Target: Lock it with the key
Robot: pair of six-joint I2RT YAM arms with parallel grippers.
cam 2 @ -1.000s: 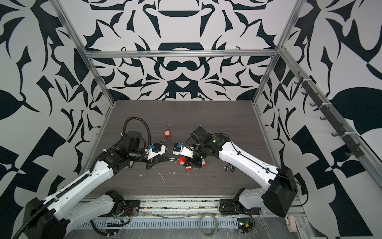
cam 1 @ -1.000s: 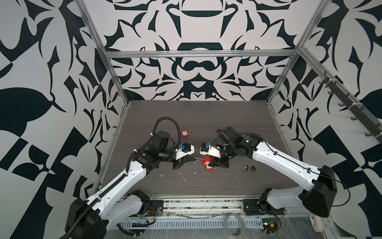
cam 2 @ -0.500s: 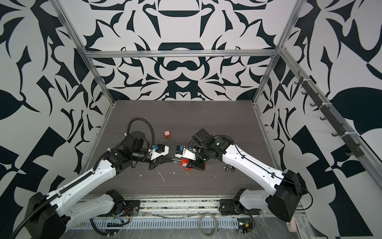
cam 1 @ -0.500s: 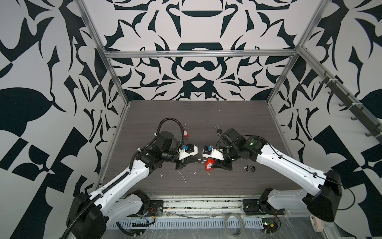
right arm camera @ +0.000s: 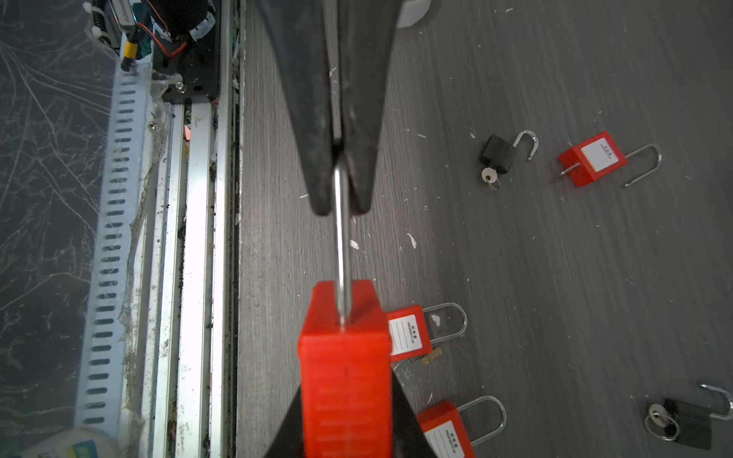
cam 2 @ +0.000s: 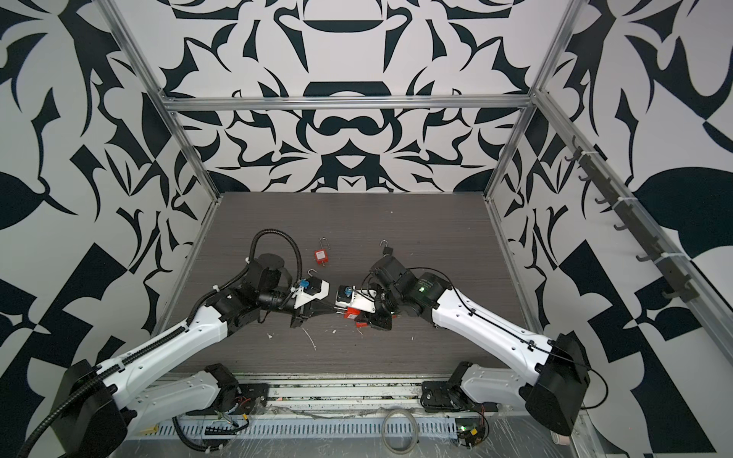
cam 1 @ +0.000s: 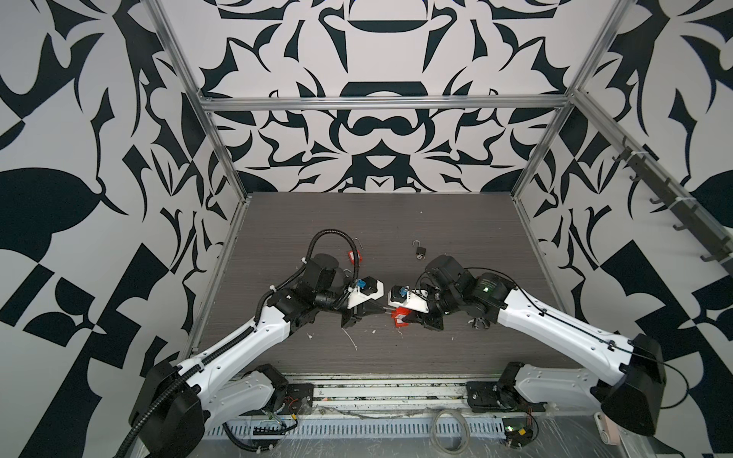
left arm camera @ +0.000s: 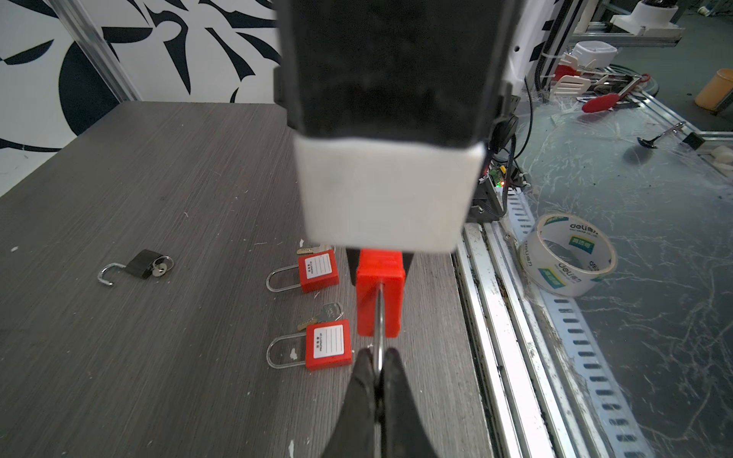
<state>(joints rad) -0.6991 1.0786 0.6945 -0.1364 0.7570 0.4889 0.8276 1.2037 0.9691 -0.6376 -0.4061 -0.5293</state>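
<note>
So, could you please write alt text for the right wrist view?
The right hand grips a red padlock by its body while the left hand pinches its steel shackle. Five other padlocks, red and black, lie on the wood table.

A robotics lab test cell is being shown. A wood-grain tabletop [cam 1: 357, 222] is being enclosed by an aluminium frame [cam 1: 380, 102] and by wall panels [cam 1: 380, 51] being covered in a bold black-and-white pattern. Two white robot arms [cam 1: 238, 349] are being carried on a metal rail [cam 1: 377, 390] at the front edge, and wiring is being routed along a slotted cable duct [cam 2: 317, 428]. In the left wrist view, a tape roll [left arm camera: 555, 277] and loose tools are being kept on a bench outside the cell.
</note>
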